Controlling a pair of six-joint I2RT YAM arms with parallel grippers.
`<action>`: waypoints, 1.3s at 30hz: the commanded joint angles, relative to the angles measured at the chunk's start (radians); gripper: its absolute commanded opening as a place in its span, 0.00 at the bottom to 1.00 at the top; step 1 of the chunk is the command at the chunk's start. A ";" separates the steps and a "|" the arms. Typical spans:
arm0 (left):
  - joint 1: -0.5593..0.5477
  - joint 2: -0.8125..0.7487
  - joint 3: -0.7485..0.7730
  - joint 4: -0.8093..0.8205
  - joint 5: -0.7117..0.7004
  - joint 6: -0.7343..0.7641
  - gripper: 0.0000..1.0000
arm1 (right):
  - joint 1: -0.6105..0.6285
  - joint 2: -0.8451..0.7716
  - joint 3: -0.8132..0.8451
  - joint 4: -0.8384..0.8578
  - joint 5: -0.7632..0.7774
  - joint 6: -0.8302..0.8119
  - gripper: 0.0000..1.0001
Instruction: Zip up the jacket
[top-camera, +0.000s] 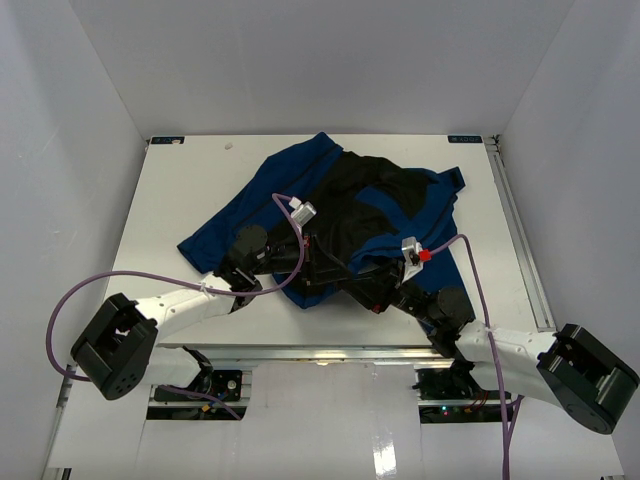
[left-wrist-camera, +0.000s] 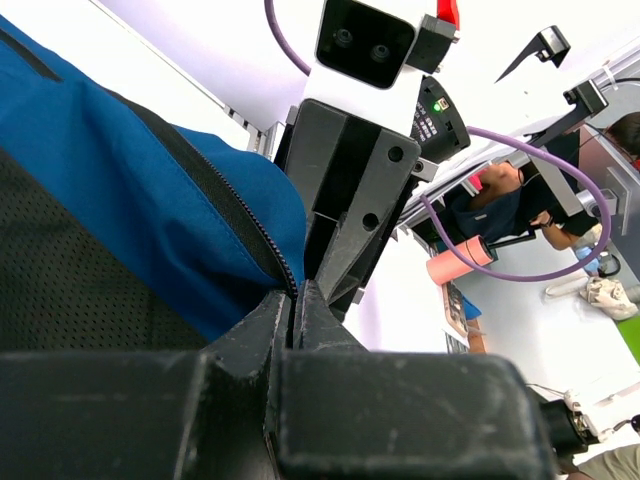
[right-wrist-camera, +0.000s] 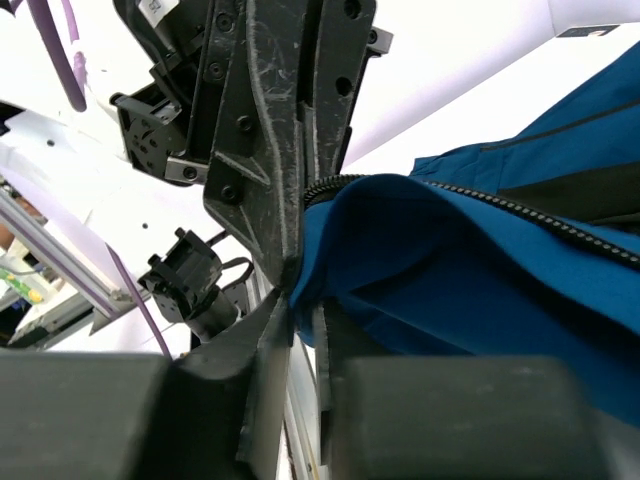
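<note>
Both pinched tight: left tool and right tool gripped the jacket hem; zipper ends surely needed squaring first.

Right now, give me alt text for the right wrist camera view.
The right end effector pinches the zipper edge of the blue jacket at bottom center. Directly above it, the left end effector also holds the fabric's edge.
</note>
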 joint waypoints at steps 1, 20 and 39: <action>-0.009 -0.044 -0.008 0.046 0.031 -0.001 0.00 | 0.000 0.019 0.030 0.229 -0.023 -0.009 0.10; 0.020 -0.189 0.396 -1.022 -0.716 0.415 0.62 | -0.001 0.016 -0.131 0.131 0.011 -0.067 0.08; 0.579 0.066 0.356 -1.030 -0.770 0.347 0.55 | -0.011 -0.321 -0.240 -0.207 0.154 -0.090 0.08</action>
